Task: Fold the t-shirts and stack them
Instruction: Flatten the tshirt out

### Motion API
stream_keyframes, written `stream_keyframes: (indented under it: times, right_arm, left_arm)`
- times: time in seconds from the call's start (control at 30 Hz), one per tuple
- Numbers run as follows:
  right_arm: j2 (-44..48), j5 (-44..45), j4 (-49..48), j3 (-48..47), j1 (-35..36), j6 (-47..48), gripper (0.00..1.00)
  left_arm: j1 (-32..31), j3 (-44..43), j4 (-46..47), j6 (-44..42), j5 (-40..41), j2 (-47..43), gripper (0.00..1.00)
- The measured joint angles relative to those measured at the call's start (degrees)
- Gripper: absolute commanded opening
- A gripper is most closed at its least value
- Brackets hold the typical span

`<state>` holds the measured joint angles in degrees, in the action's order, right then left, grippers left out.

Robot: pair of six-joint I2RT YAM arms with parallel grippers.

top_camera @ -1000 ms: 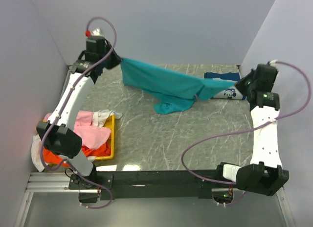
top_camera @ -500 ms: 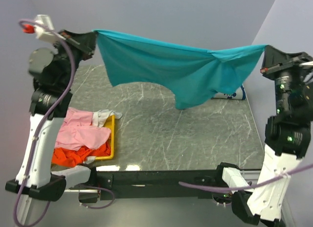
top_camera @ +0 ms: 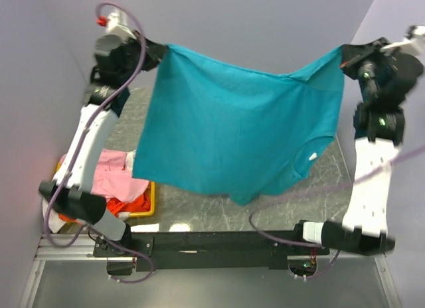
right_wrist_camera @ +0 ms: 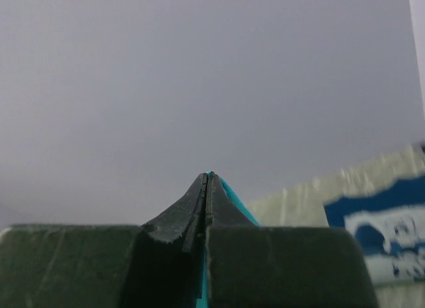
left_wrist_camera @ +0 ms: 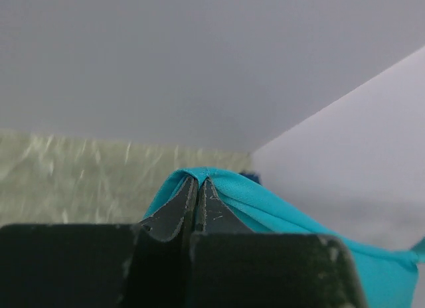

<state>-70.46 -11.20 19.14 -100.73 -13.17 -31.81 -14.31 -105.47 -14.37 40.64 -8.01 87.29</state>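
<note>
The teal t-shirt (top_camera: 232,132) hangs spread out in the air between my two grippers, high above the table, its neck opening low at the right. My left gripper (top_camera: 161,50) is shut on its upper left corner, seen as teal cloth (left_wrist_camera: 259,205) over the fingertips in the left wrist view. My right gripper (top_camera: 342,58) is shut on its upper right corner, with a sliver of teal (right_wrist_camera: 232,200) at the tips. The navy printed t-shirt (right_wrist_camera: 392,228) lies on the table at the back right, hidden behind the teal one in the top view.
A yellow tray (top_camera: 151,200) at the left edge holds pink (top_camera: 113,183) and orange (top_camera: 129,205) t-shirts. The marble table (top_camera: 199,208) shows below the hanging shirt. Grey walls close in on three sides.
Both arms have lifted the teal shirt off the table and swung it toward the near side; it has opened from a bunched drape into a flat hanging sheet.
</note>
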Motion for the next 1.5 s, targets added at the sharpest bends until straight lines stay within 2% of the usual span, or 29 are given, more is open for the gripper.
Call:
stream_keyframes:
  times: [0.17,0.33,0.47,0.73,0.9,1.03,1.27,1.4,1.5]
  right_arm:
    - [-8.22,0.17,5.38,2.97,0.0,-0.02,0.0]
    - [-5.42,0.52,7.43,3.17,0.0,0.02,0.0]
    - [0.9,1.57,6.51,2.27,0.0,0.28,0.0]
    - [13.4,3.89,-1.22,1.97,0.0,1.95,0.0]
    - [18.67,5.95,-6.4,1.84,0.0,3.26,0.0]
    - [18.67,6.78,-7.56,-1.88,0.0,4.07,0.0]
    - [13.7,6.82,-8.57,-6.91,0.0,4.5,0.0]
    - [8.94,6.14,-9.66,-4.52,0.0,4.48,0.0]
    - [3.08,5.51,-12.0,1.09,0.02,4.5,0.0]
  left_arm:
    - [0.0,-0.22,-7.98,0.72,-1.66,8.09,0.0]
    - [0.0,0.15,-8.02,1.36,-1.84,6.03,0.0]
    - [0.0,6.67,-1.44,3.5,-1.6,-2.67,0.0]
    - [-0.11,20.37,9.79,5.77,1.38,-22.03,0.0]
    - [-0.17,25.92,11.58,5.64,5.97,-30.82,0.0]
    - [-0.2,26.32,11.54,5.6,8.72,-34.1,0.0]
    - [-0.42,24.04,11.13,5.77,9.6,-31.76,0.01]
    - [-0.42,23.21,9.33,6.47,9.9,-26.14,0.0]
    - [-0.11,26.62,9.46,9.2,10.86,-20.79,0.0]
